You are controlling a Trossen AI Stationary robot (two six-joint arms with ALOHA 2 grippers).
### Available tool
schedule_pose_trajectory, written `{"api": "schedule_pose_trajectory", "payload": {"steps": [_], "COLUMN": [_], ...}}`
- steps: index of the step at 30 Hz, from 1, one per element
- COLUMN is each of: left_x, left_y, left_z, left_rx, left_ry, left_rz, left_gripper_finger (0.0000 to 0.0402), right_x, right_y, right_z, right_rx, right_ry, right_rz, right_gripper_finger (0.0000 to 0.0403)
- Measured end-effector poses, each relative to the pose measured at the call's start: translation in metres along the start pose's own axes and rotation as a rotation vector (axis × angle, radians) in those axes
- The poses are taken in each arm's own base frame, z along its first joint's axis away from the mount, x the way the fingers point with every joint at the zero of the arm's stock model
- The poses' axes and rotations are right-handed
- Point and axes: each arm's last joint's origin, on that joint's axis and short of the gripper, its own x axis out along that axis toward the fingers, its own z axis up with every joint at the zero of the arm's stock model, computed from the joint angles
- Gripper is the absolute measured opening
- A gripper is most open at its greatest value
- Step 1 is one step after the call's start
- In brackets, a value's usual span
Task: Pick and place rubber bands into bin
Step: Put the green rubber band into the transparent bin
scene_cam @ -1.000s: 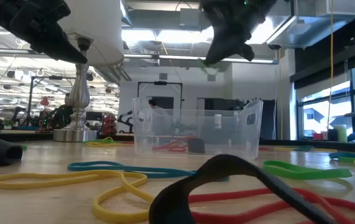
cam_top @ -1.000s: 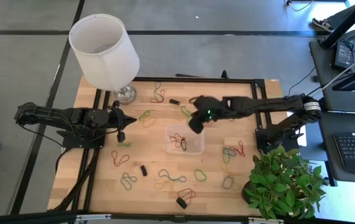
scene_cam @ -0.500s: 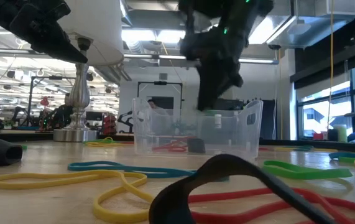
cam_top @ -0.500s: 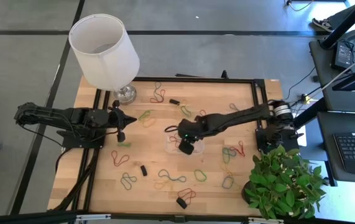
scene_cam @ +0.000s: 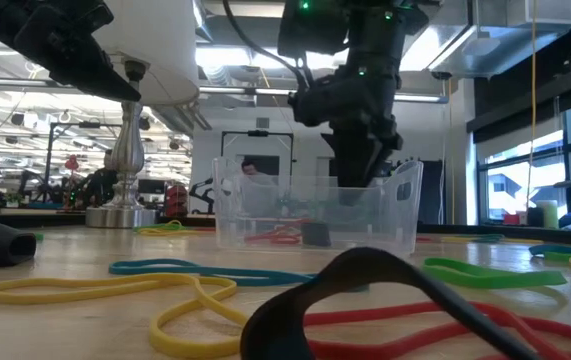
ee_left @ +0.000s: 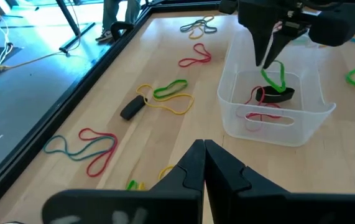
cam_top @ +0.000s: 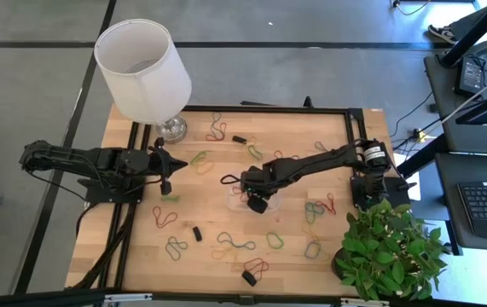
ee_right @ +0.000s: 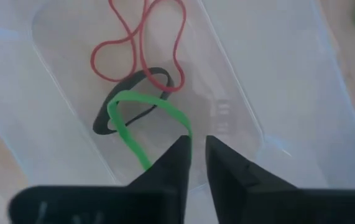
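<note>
Your right gripper (ee_right: 193, 149) low inside clear bin (ee_left: 317, 106), fingers slightly apart, green rubber band (ee_right: 141, 115) draped beside left finger, lower loop on black band (ee_right: 130, 102) and red band (ee_right: 140, 43) on bin floor
Risk: band clings to finger, rides out when you lift; jaws barely parted
Risk: finger knocks bin wall, light tub shifts
Left gripper (ee_left: 203, 163) pressed together, empty, parked well apart over table (cam_top: 328, 141); loose bands (ee_left: 87, 149) around it

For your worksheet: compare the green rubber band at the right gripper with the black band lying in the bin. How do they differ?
The green rubber band hangs from the right gripper, looped upward; the black band lies flat on the floor of the bin. Green is bright, black dark. Both are inside the bin.
</note>
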Motion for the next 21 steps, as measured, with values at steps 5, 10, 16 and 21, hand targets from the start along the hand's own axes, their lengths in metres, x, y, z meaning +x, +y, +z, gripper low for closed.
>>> {"api": "schedule_pose_trajectory", "payload": {"steps": [5,10,16,21], "left_x": [0.0000,0.0000,0.0000,0.0000], "left_y": [0.0000,0.0000,0.0000,0.0000], "left_z": [0.0000,0.0000,0.0000,0.0000], "left_rx": [0.000,0.000,0.000,-0.001], "left_ry": [0.000,0.000,0.000,0.000], "left_rz": [0.000,0.000,0.000,0.000], "left_gripper_finger": [0.0003,0.0002,0.0001,0.0003], "right_x": [0.0000,-0.0003,-0.0008,-0.0001], "right_y": [-0.0002,0.0015,0.0034,-0.0019], "right_z": [-0.0004,-0.0015,-0.0018,0.0013], "right_rx": [0.002,-0.012,-0.042,0.013], "right_ry": [0.004,0.050,0.077,0.049], "right_rz": [-0.002,0.069,0.130,0.076], "right_gripper_finger": [0.0104,0.0131,0.0143,0.0144]}}
